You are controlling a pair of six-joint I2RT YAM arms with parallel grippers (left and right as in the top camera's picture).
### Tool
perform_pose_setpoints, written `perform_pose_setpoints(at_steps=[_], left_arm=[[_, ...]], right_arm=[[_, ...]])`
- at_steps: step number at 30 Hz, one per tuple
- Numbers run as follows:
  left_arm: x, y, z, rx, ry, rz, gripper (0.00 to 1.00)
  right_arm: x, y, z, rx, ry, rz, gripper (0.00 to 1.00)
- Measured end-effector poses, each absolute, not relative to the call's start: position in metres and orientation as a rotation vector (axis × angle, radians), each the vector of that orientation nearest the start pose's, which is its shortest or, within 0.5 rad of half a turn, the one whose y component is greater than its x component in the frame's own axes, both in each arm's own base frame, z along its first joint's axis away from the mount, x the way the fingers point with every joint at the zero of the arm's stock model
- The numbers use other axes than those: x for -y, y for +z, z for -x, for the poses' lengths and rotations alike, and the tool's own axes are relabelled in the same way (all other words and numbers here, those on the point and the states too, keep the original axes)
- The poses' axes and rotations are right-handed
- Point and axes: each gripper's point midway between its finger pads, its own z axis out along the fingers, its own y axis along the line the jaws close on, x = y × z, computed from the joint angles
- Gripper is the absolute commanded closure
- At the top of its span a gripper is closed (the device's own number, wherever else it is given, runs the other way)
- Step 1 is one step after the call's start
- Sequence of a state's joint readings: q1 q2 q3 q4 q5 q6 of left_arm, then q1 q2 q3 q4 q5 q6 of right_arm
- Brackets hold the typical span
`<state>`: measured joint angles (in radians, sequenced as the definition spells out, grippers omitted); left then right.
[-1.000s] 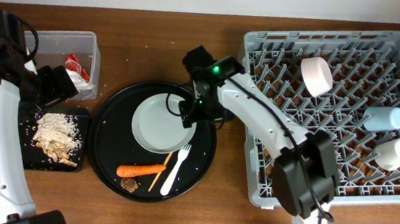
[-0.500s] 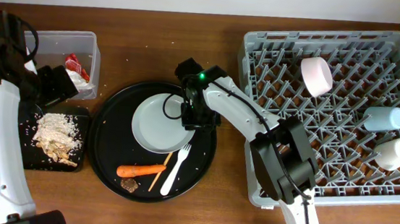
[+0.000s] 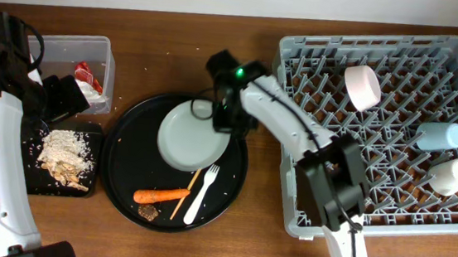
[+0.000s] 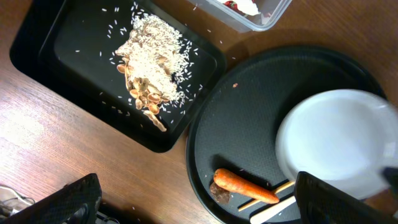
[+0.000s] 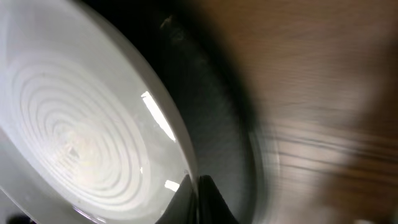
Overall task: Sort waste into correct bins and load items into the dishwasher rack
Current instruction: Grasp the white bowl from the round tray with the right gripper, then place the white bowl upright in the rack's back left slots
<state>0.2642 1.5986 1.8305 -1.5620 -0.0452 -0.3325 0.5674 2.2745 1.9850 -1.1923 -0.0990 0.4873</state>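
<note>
My right gripper is shut on the far right rim of the white plate, which is tilted over the round black tray. In the right wrist view both fingertips pinch the plate rim at my right gripper. On the tray lie the carrot, a brown bit and the white fork. My left gripper hangs open and empty between the clear tub and the black rectangular tray. The left gripper looks down on the rectangular tray.
The tub holds a red wrapper and tissue. Food scraps lie in the rectangular tray. The grey rack at right holds a pink bowl, a blue cup and a cream cup. A wooden stick lies beside the fork.
My right gripper has shut on the plate's rim, and the plate has tipped up and shifted slightly right. The left arm has not moved.
</note>
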Motion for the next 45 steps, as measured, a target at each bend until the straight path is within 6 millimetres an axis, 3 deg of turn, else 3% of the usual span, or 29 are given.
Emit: perform_pose_setpoints(at_steps=[3,4,7,10,13,18,26,29,38,39,40,43,45], left_arm=[[-0.089,0.254,-0.298,-2.766,0.053,0.859,0.01],[-0.089,0.254,-0.298,-2.766,0.053,0.859,0.01],[-0.089,0.254,-0.298,-2.766,0.053,0.859,0.01],[-0.089,0.254,-0.298,-2.766,0.053,0.859,0.01],[-0.089,0.254,-0.298,-2.767,0.053,0.859,0.01],[-0.089,0.254,-0.298,-2.766,0.053,0.859,0.01],[-0.089,0.254,-0.298,-2.766,0.052,0.859,0.01],[-0.088,0.254,-0.298,-2.767,0.048,0.858,0.01],[-0.088,0.254,-0.298,-2.767,0.048,0.859,0.01],[-0.088,0.254,-0.298,-2.767,0.048,0.859,0.01],[-0.088,0.254,-0.298,-2.767,0.048,0.859,0.01],[-0.088,0.254,-0.298,-2.767,0.049,0.859,0.01],[-0.088,0.254,-0.298,-2.767,0.048,0.859,0.01]], right_arm=[[-0.227,0.103,-0.399,-3.037,0.064,0.110,0.96],[-0.207,0.135,-0.408,-2.967,0.010,0.076,0.96],[-0.154,0.206,-0.420,-2.784,-0.158,0.012,0.96],[-0.074,0.277,-0.418,-2.556,-0.496,-0.130,0.96],[-0.023,0.297,-0.412,-2.438,-0.790,-0.269,0.96],[0.012,0.292,-0.414,-2.341,-1.006,-0.389,0.96],[0.016,0.231,-0.417,-2.368,-1.124,-0.386,0.96],[0.011,0.219,-0.417,-2.371,-1.110,-0.390,0.96],[-0.045,0.211,-0.414,-2.381,-1.018,-0.252,0.95],[-0.051,0.209,-0.414,-2.389,-1.003,-0.240,0.92],[-0.059,0.206,-0.412,-2.405,-0.973,-0.224,0.82],[-0.084,0.199,-0.409,-2.443,-0.888,-0.179,0.36],[-0.102,0.195,-0.404,-2.464,-0.845,-0.134,0.28]])
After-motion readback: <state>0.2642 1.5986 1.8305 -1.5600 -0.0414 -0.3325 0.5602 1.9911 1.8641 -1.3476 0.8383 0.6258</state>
